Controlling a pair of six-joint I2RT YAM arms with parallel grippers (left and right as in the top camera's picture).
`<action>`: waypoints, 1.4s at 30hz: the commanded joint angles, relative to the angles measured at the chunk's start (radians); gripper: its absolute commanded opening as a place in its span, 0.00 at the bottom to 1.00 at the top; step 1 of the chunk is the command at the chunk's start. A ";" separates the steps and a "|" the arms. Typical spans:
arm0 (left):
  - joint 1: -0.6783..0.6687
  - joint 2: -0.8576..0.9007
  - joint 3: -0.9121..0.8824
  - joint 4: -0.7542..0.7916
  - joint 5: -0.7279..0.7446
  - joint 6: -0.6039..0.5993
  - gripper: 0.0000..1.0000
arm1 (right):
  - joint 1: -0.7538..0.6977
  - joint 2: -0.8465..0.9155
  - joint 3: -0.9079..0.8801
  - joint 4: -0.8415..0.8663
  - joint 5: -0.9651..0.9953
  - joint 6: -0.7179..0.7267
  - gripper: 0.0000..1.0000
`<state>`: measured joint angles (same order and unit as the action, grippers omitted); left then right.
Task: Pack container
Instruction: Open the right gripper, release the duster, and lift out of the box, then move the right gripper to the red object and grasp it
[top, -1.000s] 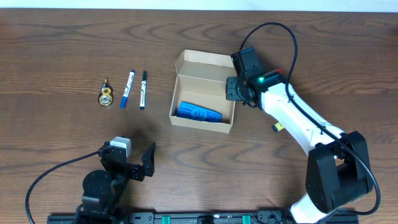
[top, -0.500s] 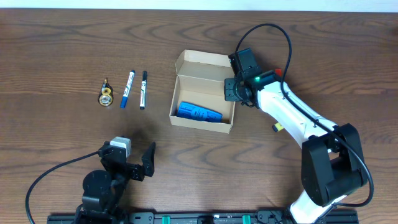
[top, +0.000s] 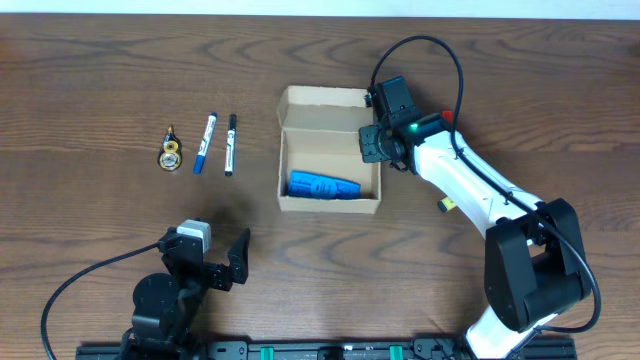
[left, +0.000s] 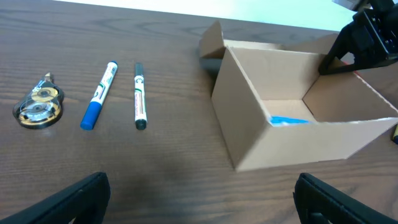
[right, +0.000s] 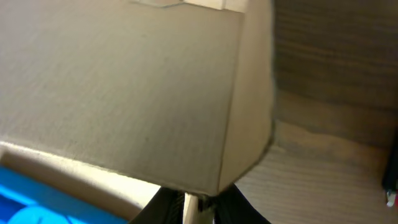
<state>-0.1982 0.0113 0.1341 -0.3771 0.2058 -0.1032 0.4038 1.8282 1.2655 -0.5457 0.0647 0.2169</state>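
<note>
Your right gripper (top: 375, 143) pinches right wall of small tan cardboard box (top: 325, 150), mid-table, flap lid open; likely steadying it for loading. Blue plastic item (top: 322, 185) lies inside. Your left gripper (left: 199, 196) waits, jaws spread wide, empty. Blue-capped marker (top: 205, 144) and black-capped marker (top: 231, 145) lie unpacked to box's left.

Open cardboard container (top: 325, 150) mid-table on dark wood, blue object (top: 323, 186) inside, right gripper (top: 372, 143) at its right wall, left gripper (top: 212, 262) spread wide near front edge, blue marker (top: 205, 143), black marker (top: 231, 145), small tape roller (top: 172, 152) at left
</note>
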 joint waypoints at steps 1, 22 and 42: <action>-0.005 -0.007 -0.021 0.000 0.003 0.014 0.95 | 0.007 0.005 -0.005 0.010 0.011 -0.073 0.17; -0.005 -0.007 -0.021 0.000 0.003 0.014 0.95 | -0.166 -0.200 0.252 -0.083 0.156 -0.027 0.81; -0.005 -0.007 -0.021 0.000 0.003 0.014 0.95 | -0.325 0.216 0.232 -0.107 0.129 0.120 0.79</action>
<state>-0.1982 0.0109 0.1341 -0.3775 0.2058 -0.1032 0.0841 2.0079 1.4982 -0.6487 0.2077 0.3054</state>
